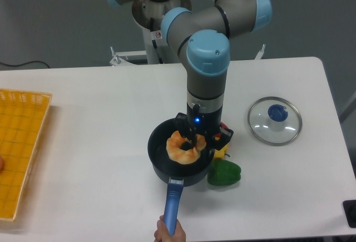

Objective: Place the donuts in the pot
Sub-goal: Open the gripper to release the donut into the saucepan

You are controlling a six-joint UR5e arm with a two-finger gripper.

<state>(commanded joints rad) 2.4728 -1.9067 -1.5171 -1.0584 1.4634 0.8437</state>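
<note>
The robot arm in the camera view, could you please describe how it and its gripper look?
The arm is built of thick grey cylindrical links with light blue round caps at the joints. A small red-and-white sticker sits on the link near the base. The black two-finger gripper hangs below the wrist, with a small blue light glowing on its body. A black cable hangs down by the arm's base.

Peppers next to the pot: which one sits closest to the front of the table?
The green pepper, lying by the pot, to the right of where the blue handle joins. The yellow pepper and red pepper sit farther back, partly hidden.
</note>
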